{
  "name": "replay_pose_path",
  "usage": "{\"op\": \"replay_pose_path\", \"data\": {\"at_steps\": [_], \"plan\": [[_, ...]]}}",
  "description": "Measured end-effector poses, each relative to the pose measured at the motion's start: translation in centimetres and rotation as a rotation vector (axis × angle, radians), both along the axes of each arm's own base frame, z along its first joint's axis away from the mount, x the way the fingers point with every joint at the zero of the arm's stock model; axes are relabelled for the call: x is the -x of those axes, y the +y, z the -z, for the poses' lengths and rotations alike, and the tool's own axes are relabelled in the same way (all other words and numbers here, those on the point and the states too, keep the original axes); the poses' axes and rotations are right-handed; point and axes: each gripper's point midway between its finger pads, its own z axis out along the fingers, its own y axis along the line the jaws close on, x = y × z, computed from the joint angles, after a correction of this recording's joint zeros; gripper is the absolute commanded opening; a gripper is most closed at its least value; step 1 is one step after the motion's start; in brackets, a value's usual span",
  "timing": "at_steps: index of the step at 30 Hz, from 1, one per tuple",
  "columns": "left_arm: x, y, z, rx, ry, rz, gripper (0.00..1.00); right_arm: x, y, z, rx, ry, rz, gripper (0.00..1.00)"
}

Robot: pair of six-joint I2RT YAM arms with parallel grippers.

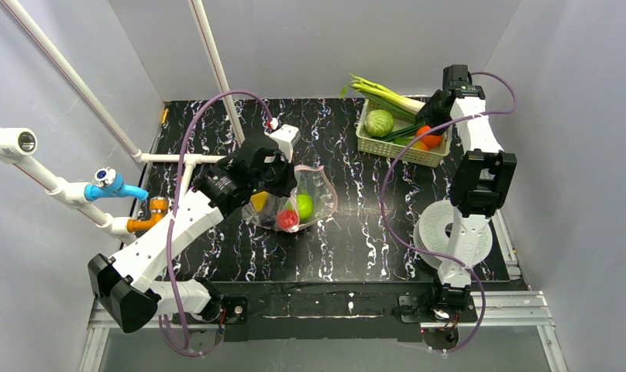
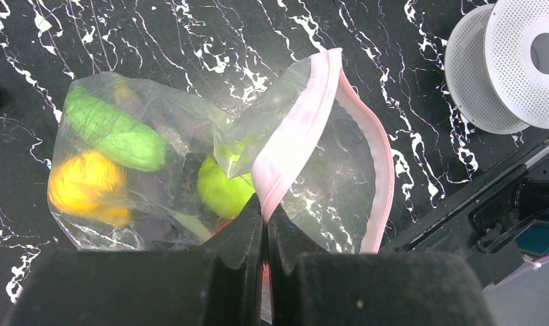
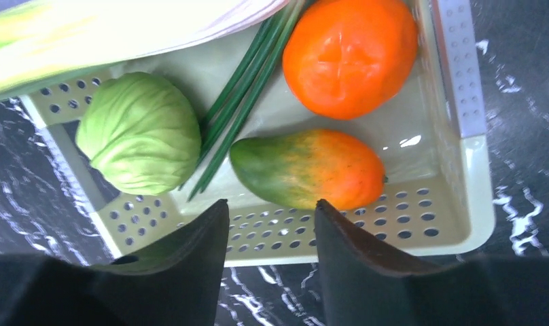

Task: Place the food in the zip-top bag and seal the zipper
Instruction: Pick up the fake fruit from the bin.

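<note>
1. Left arm [image 1: 178, 225]: stretches diagonally from its near-left base to the table's middle, wrist bent down over the bag.
2. Left gripper [image 2: 265, 212]: fingers pressed together, clamped on the thin pink zipper [image 2: 295, 132] where the strip folds over.
3. Clear crinkly zip-top bag [image 2: 183, 115]: lies on the black white-veined table [image 1: 349, 240], its mouth gaping toward the right.
4. Inside the bag: a long green vegetable [image 2: 115, 132], a yellow fruit [image 2: 88, 187], a green apple [image 2: 221, 190] and a red piece [image 1: 288, 220].
5. Right arm [image 1: 474, 167]: extends from its near-right base to the far right corner.
6. Right gripper [image 3: 272, 207]: fingers apart, empty, poised over the near wall of the pale green perforated basket [image 3: 472, 170].
7. In the basket: a pale green cabbage [image 3: 139, 132], an orange round fruit [image 3: 350, 54] and a green-and-orange mango [image 3: 306, 170]; the leek [image 3: 241, 98] lies across the basket.
</note>
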Motion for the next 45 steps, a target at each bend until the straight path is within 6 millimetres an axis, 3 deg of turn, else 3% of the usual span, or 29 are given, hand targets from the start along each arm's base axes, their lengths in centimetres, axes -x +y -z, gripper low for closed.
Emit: {"op": "replay_pose_path", "data": {"at_steps": [2,5,9,17,27,41,45], "plan": [[0.0,0.0,0.0,0.001,0.001,0.002,0.0,0.0,-0.2,0.3,0.019,0.0,-0.014,0.79],[0.0,0.0,0.0,0.001,0.001,0.002,0.0,0.1,-0.9,1.1,0.078,0.009,-0.058,0.85],[0.0,0.0,0.0,0.001,0.001,0.002,0.0,-0.5,-2.2,2.4,0.179,0.018,-0.129,0.88],[0.1,-0.1,0.1,0.002,0.004,0.004,0.0,-1.4,-4.4,7.7,0.336,0.11,-0.237,0.95],[-0.3,-0.5,1.3,-0.013,0.032,0.002,0.0,-2.6,-5.6,9.6,0.413,0.128,-0.258,0.98],[-0.4,-0.6,1.7,-0.017,0.04,0.002,0.0,-4.7,-6.5,8.5,0.465,0.047,-0.221,0.66],[-0.4,-0.6,1.7,-0.016,0.04,0.004,0.0,-4.9,-6.5,8.4,0.471,0.04,-0.219,0.42]]}}
